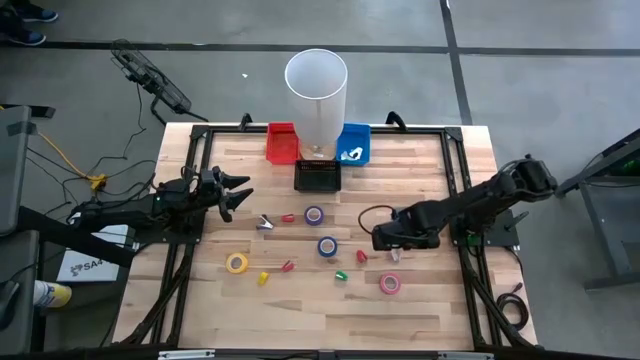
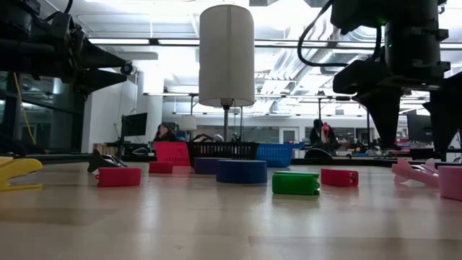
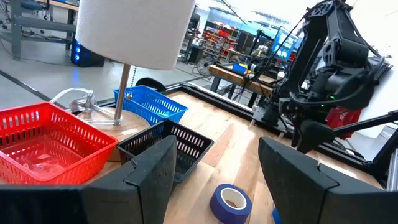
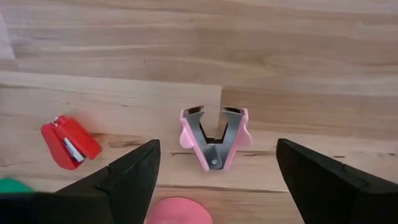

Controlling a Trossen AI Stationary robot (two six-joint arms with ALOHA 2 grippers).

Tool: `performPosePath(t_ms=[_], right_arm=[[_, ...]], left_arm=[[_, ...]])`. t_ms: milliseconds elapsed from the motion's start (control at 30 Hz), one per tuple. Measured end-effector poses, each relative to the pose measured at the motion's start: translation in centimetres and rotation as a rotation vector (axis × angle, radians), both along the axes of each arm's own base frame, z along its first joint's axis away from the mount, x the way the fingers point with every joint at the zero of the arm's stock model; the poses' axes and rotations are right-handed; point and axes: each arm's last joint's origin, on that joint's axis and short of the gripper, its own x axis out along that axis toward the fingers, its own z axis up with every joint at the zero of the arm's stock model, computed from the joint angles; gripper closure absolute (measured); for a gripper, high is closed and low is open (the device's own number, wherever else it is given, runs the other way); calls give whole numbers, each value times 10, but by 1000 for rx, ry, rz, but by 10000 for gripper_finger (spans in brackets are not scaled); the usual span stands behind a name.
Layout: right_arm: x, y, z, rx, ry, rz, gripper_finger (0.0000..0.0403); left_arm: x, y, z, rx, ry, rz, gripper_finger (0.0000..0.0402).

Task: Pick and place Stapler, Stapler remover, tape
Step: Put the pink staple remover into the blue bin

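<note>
On the near part of the pale wooden plank table (image 1: pixel 420 170), a pink ring of tape (image 1: pixel 389 284) lies at the right, with a small green stapler (image 1: pixel 341 276) beside it toward the middle, then a small red stapler (image 1: pixel 287 268), a small yellow stapler (image 1: pixel 263 278) and a yellow ring of tape (image 1: pixel 236 263) toward the left. Just beyond the pink roll, the right gripper (image 1: pixel 390 243) hangs low over the boards with its two dark fingers spread wide and nothing between them; its wrist camera looks straight down on a pink staple remover with metal claws (image 4: pixel 214 136) lying directly under the gap, untouched, and on another small red stapler (image 4: pixel 69 142) off to one side. Near the table's middle lies a blue ring of tape with a pale centre (image 1: pixel 327 246), and farther back a second blue-purple ring (image 1: pixel 314 215), a third small red stapler (image 1: pixel 288 217) and a silvery staple remover (image 1: pixel 265 222). The left gripper (image 1: pixel 237 197) is raised above the table's left side, its fingers parted and empty, pointing toward the middle. At the far edge stand a black mesh basket (image 1: pixel 317 177), a red basket (image 1: pixel 282 142) and a blue basket (image 1: pixel 353 144), with a tall white cylindrical lamp shade (image 1: pixel 316 88) rising between them.
</note>
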Motion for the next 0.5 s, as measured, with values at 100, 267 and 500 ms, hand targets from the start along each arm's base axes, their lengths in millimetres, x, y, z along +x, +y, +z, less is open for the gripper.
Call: performPosePath(t_ms=[100,267,500], right_arm=[[3,3,-4,6,-3,7,91],[7,7,-15,15,33,1,91],[11,8,-31,-4,82,38,91]], left_arm=[[0,0,0,0,0,0,176],[0,0,0,0,0,0,176],[0,0,0,0,0,0,176]])
